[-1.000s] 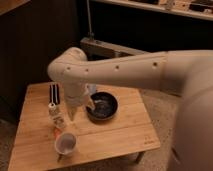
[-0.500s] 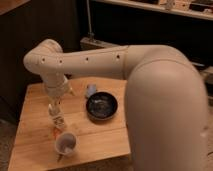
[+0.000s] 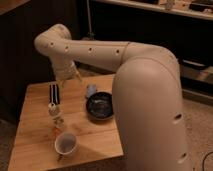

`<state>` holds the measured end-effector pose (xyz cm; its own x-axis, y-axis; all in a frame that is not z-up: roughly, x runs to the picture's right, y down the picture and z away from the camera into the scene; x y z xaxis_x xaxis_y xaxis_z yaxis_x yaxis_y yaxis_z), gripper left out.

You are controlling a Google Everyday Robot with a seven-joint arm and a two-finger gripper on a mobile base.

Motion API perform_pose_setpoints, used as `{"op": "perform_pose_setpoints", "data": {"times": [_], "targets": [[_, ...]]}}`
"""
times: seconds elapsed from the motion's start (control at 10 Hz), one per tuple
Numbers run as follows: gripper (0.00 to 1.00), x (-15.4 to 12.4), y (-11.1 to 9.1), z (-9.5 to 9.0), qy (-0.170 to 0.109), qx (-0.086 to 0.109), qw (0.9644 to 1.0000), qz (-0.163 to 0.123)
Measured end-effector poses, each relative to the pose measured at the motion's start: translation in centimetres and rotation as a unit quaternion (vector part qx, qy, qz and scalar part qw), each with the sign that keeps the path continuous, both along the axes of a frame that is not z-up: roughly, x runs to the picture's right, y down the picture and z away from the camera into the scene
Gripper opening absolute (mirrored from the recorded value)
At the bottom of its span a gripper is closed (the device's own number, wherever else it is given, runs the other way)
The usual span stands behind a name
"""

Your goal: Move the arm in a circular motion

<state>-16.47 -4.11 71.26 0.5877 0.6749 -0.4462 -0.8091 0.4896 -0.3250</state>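
From my station, the arm point(image 3: 100, 50) fills about a third of the camera view. Its thick near segment rises on the right side, and a long holed segment reaches left to a rounded joint high above the table's point(image 3: 30, 135) back left corner, then bends downward. The gripper point(image 3: 67, 79) hangs at the end of that bend, just above the back edge of the table toward the left, and touches nothing. It is partly open, though it merges with the wrist and the dark background. Over the last second the rounded joint has swung left and then climbed. The tip has drawn back from above the middle of the table toward the back edge, while the big near segment has crowded closer to the lens. I read that as a curved sweep and not a straight reach, so the circular motion looks well under way, though I can't judge how much of the loop is done. Nothing on the table has shifted: the dark bowl point(image 3: 100, 106) near the middle, the small bluish object point(image 3: 91, 90) just behind it, the striped upright item point(image 3: 53, 94) with the small bottle point(image 3: 56, 116) in front of it along the left side, and the cup point(image 3: 65, 144) near the front edge. The striped item stands closest below the tip, so that's the one I'd watch if the arc dips.
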Motion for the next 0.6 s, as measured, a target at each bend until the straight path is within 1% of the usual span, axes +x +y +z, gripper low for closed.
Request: {"op": "perform_pose_setpoints", "data": {"times": [0.1,0.2,0.3,0.5,0.6], "targets": [[0.65,1.8,-1.6,0.7,0.012,0.007,0.9997,0.019],[0.65,3.8,-2.7,1.0,0.024,0.013,0.999,0.035],[0.65,5.9,-3.2,1.1,0.036,0.017,0.9979,0.052],[0.65,11.2,-3.1,0.1,0.061,0.024,0.993,0.098],[0.65,13.2,-2.7,-0.4,0.07,0.026,0.9906,0.115]]}}
